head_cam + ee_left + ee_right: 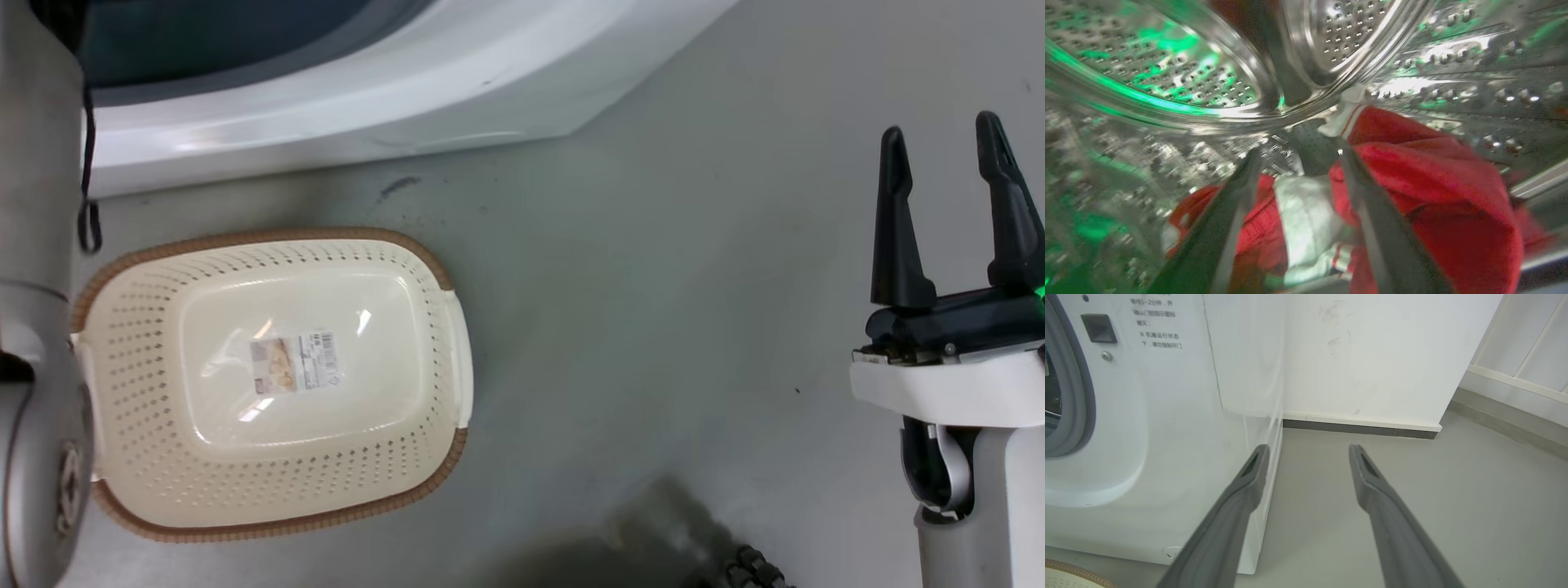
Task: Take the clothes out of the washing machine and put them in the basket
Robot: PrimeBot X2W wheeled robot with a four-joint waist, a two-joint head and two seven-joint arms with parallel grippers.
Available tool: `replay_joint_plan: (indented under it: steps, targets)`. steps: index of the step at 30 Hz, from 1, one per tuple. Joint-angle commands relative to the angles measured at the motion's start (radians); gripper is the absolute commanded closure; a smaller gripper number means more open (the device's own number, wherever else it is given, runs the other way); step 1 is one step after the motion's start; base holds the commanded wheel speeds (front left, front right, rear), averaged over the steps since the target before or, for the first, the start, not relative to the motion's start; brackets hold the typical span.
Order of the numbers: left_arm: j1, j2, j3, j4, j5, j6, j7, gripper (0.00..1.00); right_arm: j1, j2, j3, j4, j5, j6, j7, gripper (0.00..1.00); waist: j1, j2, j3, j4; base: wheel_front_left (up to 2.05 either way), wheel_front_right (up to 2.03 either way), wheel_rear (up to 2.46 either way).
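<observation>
The left hand (1297,152) sits deep inside the drum (1167,73) of the washing machine (326,106), its fingers spread wide and gripping nothing. The clothes (1433,196) lie heaped just ahead of and beneath its fingertips. A white panel runs lengthwise between the two fingers, and the red bulk lies beyond one of them. This hand is far nearer. The right hand (940,122) hangs open and empty over the floor (653,286). The basket (245,238) holds no clothes.
</observation>
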Motion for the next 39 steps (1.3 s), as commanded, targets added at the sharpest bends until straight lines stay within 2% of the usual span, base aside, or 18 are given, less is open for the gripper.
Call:
replay_joint_plan:
  steps: [1,5,12,16,22,30,31,32,39]
  targets:
    - [-0.027,0.002,-0.019,0.007,-0.010,-0.001,0.014,0.00,-0.019,0.003,0.001,-0.007,0.005,-0.001,-0.002,0.00,-0.0003,0.0000,0.047,-0.035,0.00,0.00,0.00]
    - [-0.116,0.013,-0.109,0.047,-0.113,-0.001,0.151,0.00,-0.038,0.003,0.002,-0.009,0.025,-0.001,-0.002,0.00,-0.0003,0.0000,0.092,-0.051,0.00,0.00,0.00]
    - [-0.225,0.083,-0.246,0.037,-0.280,-0.001,0.375,0.00,-0.055,0.003,0.013,-0.013,0.052,-0.001,-0.002,0.00,-0.0003,0.0000,0.150,-0.075,0.00,0.00,0.00]
    - [-0.267,0.130,-0.318,0.018,-0.341,-0.001,0.482,0.00,-0.059,0.003,0.026,-0.014,0.067,-0.001,-0.002,0.00,-0.0003,0.0000,0.174,-0.088,0.00,0.00,0.00]
    - [-0.277,0.163,-0.406,-0.009,-0.414,-0.001,0.559,0.00,-0.059,0.003,0.039,-0.010,0.078,-0.001,-0.002,0.00,-0.0003,0.0000,0.190,-0.097,0.00,0.00,0.00]
    - [-0.273,0.196,-0.500,-0.014,-0.472,-0.001,0.592,0.00,-0.054,0.003,0.036,-0.003,0.095,-0.001,-0.002,0.00,-0.0003,0.0000,0.190,-0.105,0.00,0.00,0.00]
    - [-0.273,0.200,-0.510,-0.015,-0.475,-0.001,0.588,0.62,-0.052,0.003,0.036,-0.002,0.095,-0.001,-0.002,0.00,-0.0003,0.0000,0.189,-0.105,0.00,0.00,0.00]
    - [-0.272,0.201,-0.518,-0.017,-0.486,-0.001,0.584,1.00,-0.051,0.003,0.037,0.000,0.095,-0.001,-0.002,0.00,-0.0003,0.0000,0.188,-0.106,0.00,0.00,0.00]
    - [-0.257,0.215,-0.545,-0.017,-0.532,-0.001,0.463,1.00,-0.049,0.003,0.022,0.006,0.082,-0.001,-0.002,0.00,-0.0003,0.0000,0.157,-0.094,0.00,0.00,0.00]
